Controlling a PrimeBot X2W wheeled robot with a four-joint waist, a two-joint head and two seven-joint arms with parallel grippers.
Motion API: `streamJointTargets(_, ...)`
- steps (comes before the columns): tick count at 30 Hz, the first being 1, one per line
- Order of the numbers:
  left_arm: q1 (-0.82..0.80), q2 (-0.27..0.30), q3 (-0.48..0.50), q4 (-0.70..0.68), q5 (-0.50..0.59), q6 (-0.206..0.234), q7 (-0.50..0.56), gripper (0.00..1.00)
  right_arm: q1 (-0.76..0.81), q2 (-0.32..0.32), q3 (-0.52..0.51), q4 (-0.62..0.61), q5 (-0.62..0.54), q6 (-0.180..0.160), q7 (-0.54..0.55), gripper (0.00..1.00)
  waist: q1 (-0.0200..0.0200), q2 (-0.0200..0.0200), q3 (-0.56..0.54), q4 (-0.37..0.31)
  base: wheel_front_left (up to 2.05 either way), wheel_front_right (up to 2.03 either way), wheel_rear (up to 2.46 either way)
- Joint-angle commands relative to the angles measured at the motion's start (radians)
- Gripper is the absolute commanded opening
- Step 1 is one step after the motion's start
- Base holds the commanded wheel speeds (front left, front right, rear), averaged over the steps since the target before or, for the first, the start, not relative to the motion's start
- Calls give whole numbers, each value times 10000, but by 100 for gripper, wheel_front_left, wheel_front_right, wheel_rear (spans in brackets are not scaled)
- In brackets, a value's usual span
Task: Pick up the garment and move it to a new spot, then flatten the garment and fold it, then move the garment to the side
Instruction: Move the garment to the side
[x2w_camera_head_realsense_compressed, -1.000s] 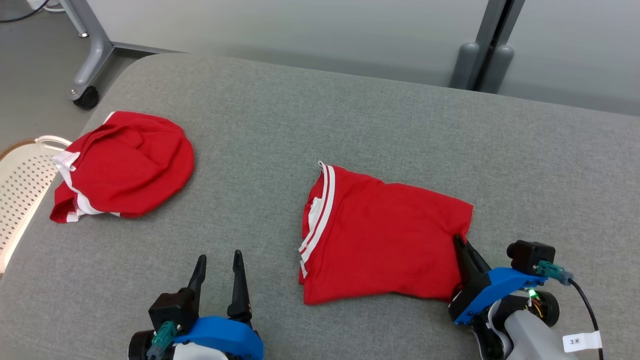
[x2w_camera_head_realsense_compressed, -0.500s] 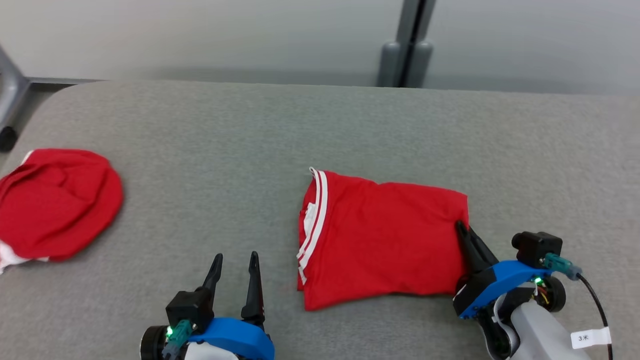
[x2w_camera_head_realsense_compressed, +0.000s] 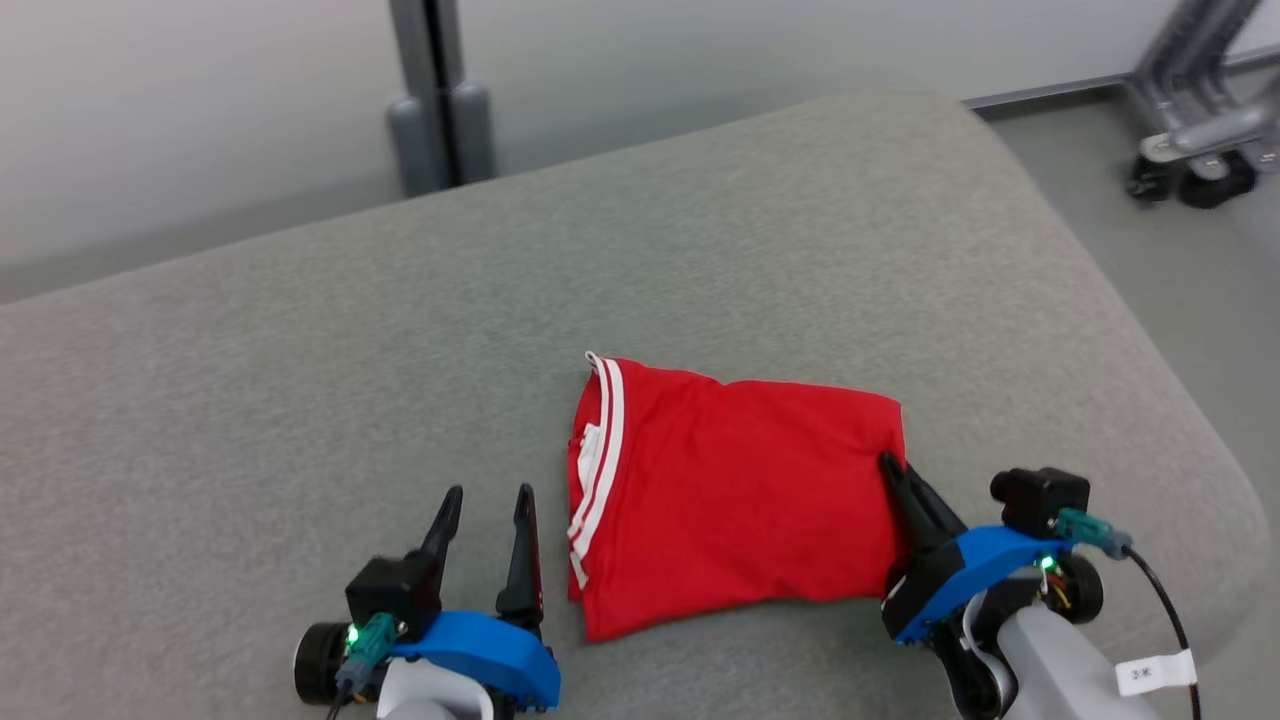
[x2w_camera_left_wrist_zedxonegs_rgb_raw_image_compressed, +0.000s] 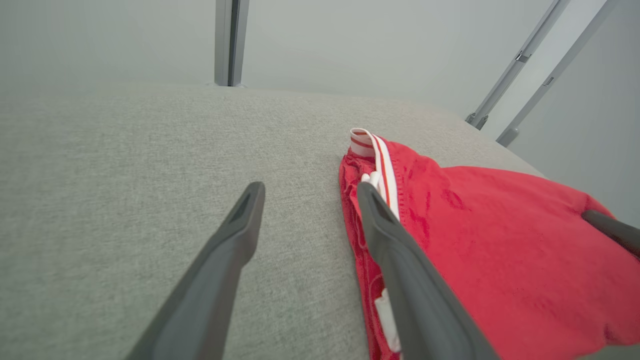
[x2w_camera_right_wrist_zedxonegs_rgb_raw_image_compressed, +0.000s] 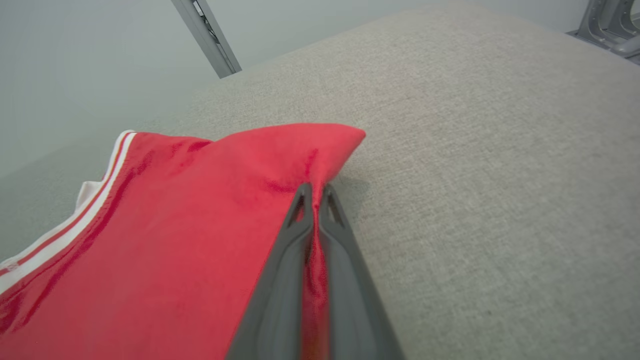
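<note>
The folded red garment (x2w_camera_head_realsense_compressed: 735, 490) lies flat on the grey upholstered surface (x2w_camera_head_realsense_compressed: 300, 400), in the near half and a little right of the middle, with its white-striped band (x2w_camera_head_realsense_compressed: 600, 440) along the left edge. It is thin, soft cloth, light and limp with no stiffness of its own. I judge it will sag and may fall out of its folds if lifted by one point, and the layers can slide over each other. The best holds look to be the edges and corners, where all layers can be pinched together, one hold at each end. The right gripper (x2w_camera_head_realsense_compressed: 893, 470) is closed tight on the garment's right edge, toward the far corner, with a ridge of red cloth nipped between its fingers. The left gripper (x2w_camera_head_realsense_compressed: 489, 492) stands wide and holds nothing, just left of the striped band, its right finger close beside the band's near end; whether it touches the cloth I cannot tell
</note>
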Motion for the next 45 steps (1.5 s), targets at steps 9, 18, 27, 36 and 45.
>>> streamJointTargets(9,-609,16,-167,280,279,-100,-25,100,-508,-309,95,-38,160,2,0,0,-1,-2,217,-1182,0,0,0)
streamJointTargets(18,-1146,9,-323,489,587,-109,-27,100,-2046,-1521,167,558,-664,2,-2,0,-1,-2,1121,-22,0,0,0)
streamJointTargets(27,-1529,1,-285,271,955,45,-25,100,-3739,-3428,-1460,1927,-2042,2,0,0,-1,-2,2049,1463,0,0,0)
streamJointTargets(36,-1639,7,-365,71,1018,147,-25,100,-4146,-4757,-3849,2803,-3415,0,0,0,-1,-2,2468,2297,0,0,0)
streamJointTargets(45,-1520,29,-263,131,1099,216,-8,100,-3905,-4706,-6724,2392,-5271,2,0,100,-1,-2,2554,2520,0,0,0)
